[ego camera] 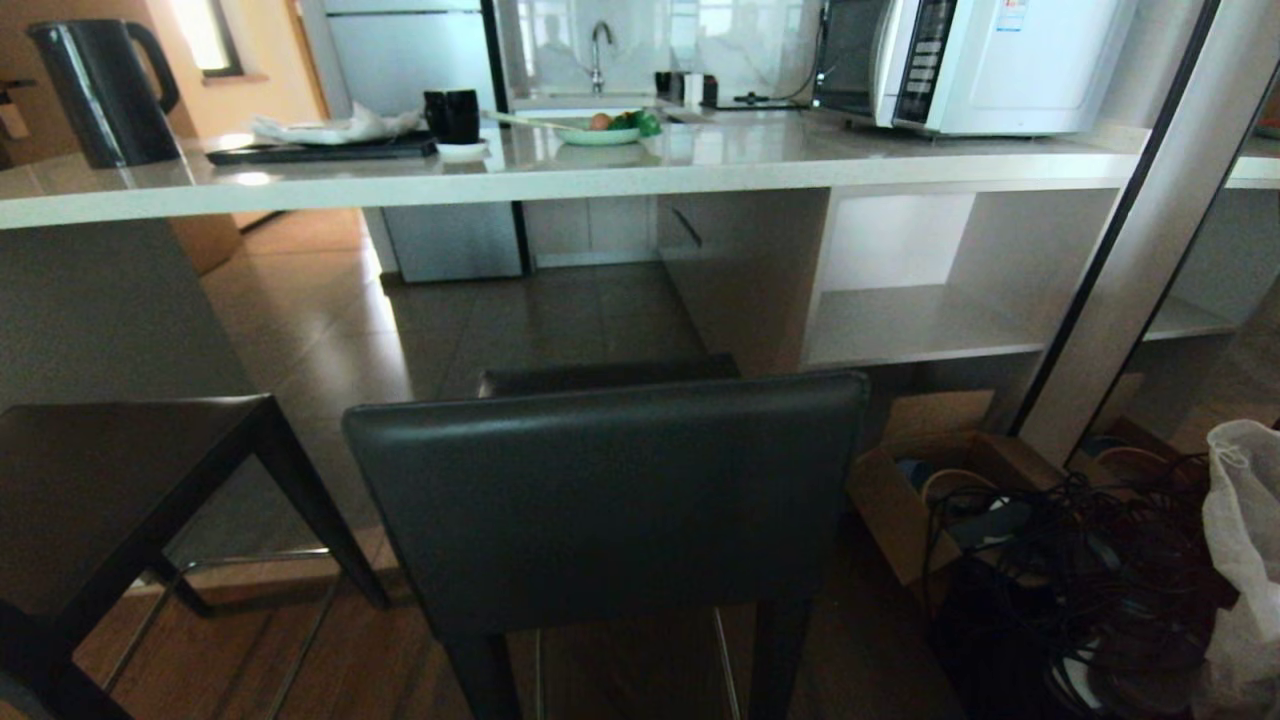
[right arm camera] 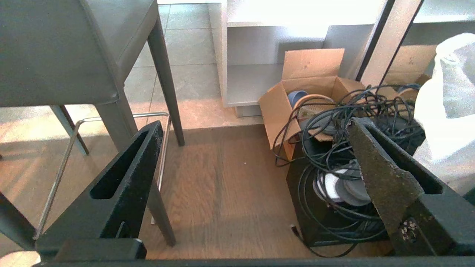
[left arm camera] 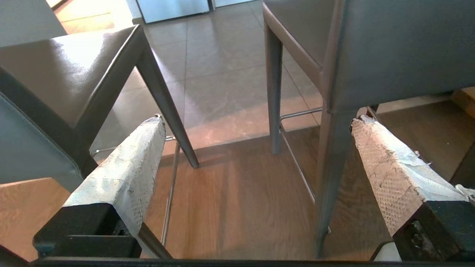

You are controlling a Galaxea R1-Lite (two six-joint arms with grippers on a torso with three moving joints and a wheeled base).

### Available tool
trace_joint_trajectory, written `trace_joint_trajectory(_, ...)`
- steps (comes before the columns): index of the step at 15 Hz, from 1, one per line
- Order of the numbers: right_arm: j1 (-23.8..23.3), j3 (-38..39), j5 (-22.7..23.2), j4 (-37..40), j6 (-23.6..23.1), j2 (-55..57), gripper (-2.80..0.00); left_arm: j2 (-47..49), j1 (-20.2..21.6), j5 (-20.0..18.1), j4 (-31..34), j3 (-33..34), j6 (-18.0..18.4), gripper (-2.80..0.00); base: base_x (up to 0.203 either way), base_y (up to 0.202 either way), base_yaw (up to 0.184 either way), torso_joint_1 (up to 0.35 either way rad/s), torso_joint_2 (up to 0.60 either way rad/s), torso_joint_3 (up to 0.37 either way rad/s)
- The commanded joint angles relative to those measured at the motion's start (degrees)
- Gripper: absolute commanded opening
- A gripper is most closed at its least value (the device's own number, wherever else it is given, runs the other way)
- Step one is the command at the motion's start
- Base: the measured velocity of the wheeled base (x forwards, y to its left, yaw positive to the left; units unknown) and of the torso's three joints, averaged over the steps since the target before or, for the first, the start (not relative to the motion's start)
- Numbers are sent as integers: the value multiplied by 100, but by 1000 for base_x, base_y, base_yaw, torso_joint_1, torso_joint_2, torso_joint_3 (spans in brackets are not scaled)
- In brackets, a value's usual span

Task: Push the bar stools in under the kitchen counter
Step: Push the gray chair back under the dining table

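A dark grey bar stool [ego camera: 610, 490] stands straight ahead with its backrest toward me, its seat front just short of the kitchen counter [ego camera: 560, 165]. A second stool [ego camera: 110, 490] stands at the left, angled. Neither arm shows in the head view. My left gripper [left arm camera: 256, 122] hangs open low between the two stools [left arm camera: 389, 52] [left arm camera: 70, 70], over wooden floor, touching nothing. My right gripper [right arm camera: 254, 124] is open too, beside the near stool [right arm camera: 55, 48], holding nothing.
An open cardboard box [right arm camera: 304, 85] and a heap of black cables [right arm camera: 356, 159] lie right of the near stool, with a white plastic bag [ego camera: 1245, 560] beyond. On the counter stand a kettle [ego camera: 100, 90], microwave [ego camera: 980, 60], tray and plate. An open shelf unit [ego camera: 920, 290] is under the counter's right.
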Motion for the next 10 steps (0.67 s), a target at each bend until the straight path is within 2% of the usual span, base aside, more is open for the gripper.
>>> trace_joint_trajectory(1,-1,7,-13,15,24,11,0,22,-10,48,15,1,-104,0,0,0,0,0,0,0)
trace_joint_trajectory(3,-1,7,-33,15,75,11,0,23,-12,64,15,1,-234,0,0,0,0,0,0,0)
trace_joint_trajectory(4,-1,7,-41,15,84,11,0,25,-5,143,15,1,-370,0,0,0,0,0,0,0)
trace_joint_trajectory(5,-1,7,-41,15,84,11,0,23,-4,253,-1,1,-663,0,0,0,0,0,0,0)
trace_joint_trajectory(6,-1,7,-50,6,96,11,0,22,-4,288,-11,1,-749,0,0,0,0,0,0,0)
trace_joint_trajectory(10,-1,7,-50,-11,182,2,0,22,-13,282,-11,1,-735,0,0,0,0,0,0,0)
